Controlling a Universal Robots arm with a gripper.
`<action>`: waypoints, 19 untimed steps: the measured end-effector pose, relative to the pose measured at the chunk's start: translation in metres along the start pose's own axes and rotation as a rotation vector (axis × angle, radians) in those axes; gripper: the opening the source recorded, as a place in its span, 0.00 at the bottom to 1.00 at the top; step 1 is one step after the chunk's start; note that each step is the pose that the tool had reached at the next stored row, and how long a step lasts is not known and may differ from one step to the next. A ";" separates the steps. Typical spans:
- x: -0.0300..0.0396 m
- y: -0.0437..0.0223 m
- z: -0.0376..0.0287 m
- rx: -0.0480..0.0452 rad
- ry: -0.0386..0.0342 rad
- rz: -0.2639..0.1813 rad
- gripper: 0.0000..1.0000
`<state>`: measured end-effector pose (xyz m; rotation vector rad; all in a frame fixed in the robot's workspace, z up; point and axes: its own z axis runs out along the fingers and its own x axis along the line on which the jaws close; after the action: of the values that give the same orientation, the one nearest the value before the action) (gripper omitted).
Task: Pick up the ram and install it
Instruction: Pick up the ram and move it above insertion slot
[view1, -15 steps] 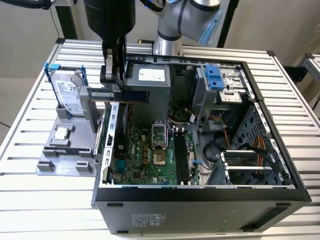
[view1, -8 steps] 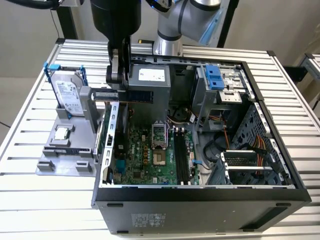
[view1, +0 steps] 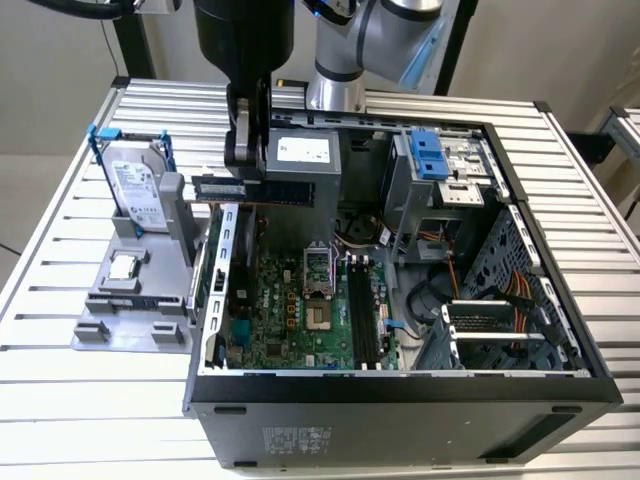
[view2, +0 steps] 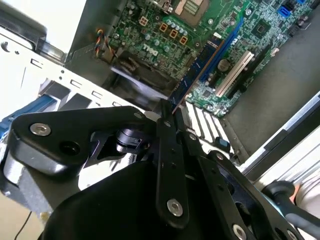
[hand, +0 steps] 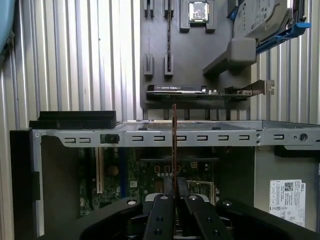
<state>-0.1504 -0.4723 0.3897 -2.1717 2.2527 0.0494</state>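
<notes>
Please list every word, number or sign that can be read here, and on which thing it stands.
Only "DELL" is readable enough to quote, on the motherboard and the power supply label.
Power supply label: the rest too small.
Hard drive label: too small.
Ram label: blurred.
Case front sticker: too small.

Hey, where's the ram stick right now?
In the exterior view the gripper holds the ram over the computer case's edge on the exterior view's left, beside the hard drive.
</notes>
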 end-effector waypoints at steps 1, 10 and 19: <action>-0.0001 -0.0009 -0.0001 -0.0001 0.0001 0.000 0.00; -0.0005 -0.0089 -0.0001 -0.0001 0.0001 0.000 0.00; -0.0012 -0.0154 -0.0002 0.0000 0.0000 0.000 0.00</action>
<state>-0.1349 -0.4717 0.3897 -2.1717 2.2528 0.0494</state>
